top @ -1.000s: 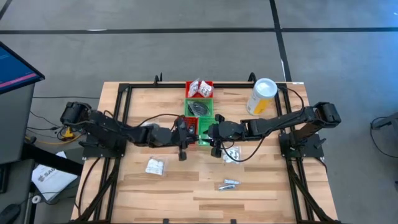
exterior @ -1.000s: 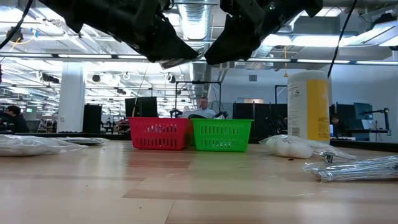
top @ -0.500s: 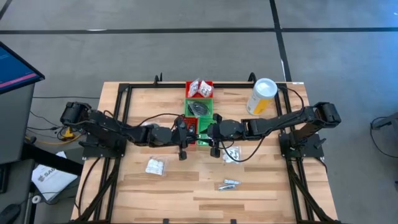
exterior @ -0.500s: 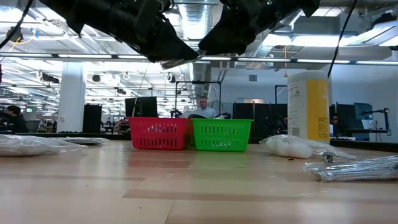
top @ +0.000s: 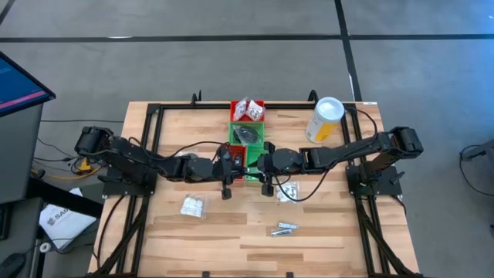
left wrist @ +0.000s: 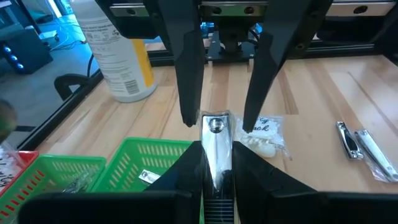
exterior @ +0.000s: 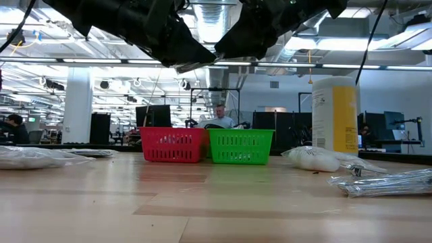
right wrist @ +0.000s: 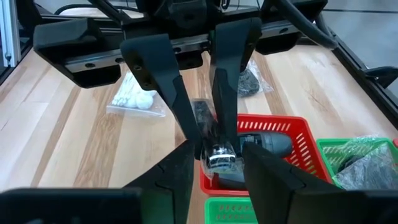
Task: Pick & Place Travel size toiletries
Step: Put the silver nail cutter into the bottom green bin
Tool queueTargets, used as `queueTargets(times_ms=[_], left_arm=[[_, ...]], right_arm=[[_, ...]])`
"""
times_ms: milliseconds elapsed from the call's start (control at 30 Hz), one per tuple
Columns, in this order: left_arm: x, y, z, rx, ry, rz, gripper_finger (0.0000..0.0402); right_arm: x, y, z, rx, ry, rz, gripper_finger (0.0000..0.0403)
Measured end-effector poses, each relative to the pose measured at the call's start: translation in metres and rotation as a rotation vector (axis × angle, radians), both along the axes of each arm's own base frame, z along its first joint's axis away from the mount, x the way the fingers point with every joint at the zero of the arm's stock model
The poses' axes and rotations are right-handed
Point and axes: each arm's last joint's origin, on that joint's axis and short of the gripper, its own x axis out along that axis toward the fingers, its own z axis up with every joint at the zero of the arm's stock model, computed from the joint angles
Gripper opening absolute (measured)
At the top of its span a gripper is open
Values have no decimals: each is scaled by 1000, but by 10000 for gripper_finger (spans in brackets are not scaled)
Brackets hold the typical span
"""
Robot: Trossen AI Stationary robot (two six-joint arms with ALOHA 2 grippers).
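The two arms meet nose to nose above the middle of the tabletop, over the row of red and green trays (top: 247, 133) that runs from the far edge toward the centre. Between them hangs a small silvery metal piece (left wrist: 215, 134), flat and narrow, which looks like a nail clipper.

The left claw (left wrist: 214, 152) is closed narrow on that piece, clamping one end. The long axis of the piece runs straight out along the left fingers, so the free end points directly at the opposite arm.

The right claw (left wrist: 219, 123) straddles that free end, with one finger on each side. It stands partly open, and a sliver of gap shows on at least one side, so it does not seem to bear on the metal yet. Seen from the right wrist, a red tray (right wrist: 292, 140) holding dark items lies just below the exchange.

This reads as a hand-over in mid-air. The piece already lies in line with the right fingers and between them, so the coming move probably needs only a squeeze across the narrow width before the left lets go.

Other toiletries wait on the tabletop: a white sachet (top: 191, 206) toward the near left, another (top: 288, 191) just beside the right arm, and silvery pieces (top: 283, 228) near the front edge.
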Motion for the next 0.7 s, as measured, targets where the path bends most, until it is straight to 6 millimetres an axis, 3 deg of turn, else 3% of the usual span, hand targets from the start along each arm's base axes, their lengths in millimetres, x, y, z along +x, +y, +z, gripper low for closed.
queueTargets(times_ms=[433, 700], left_arm=[[1, -1, 2, -12, -24, -25, 53], [1, -1, 2, -5, -22, -30, 53]], right_arm=[[0, 0, 0, 1, -4, 0, 103], [0, 0, 0, 2, -2, 4, 43]])
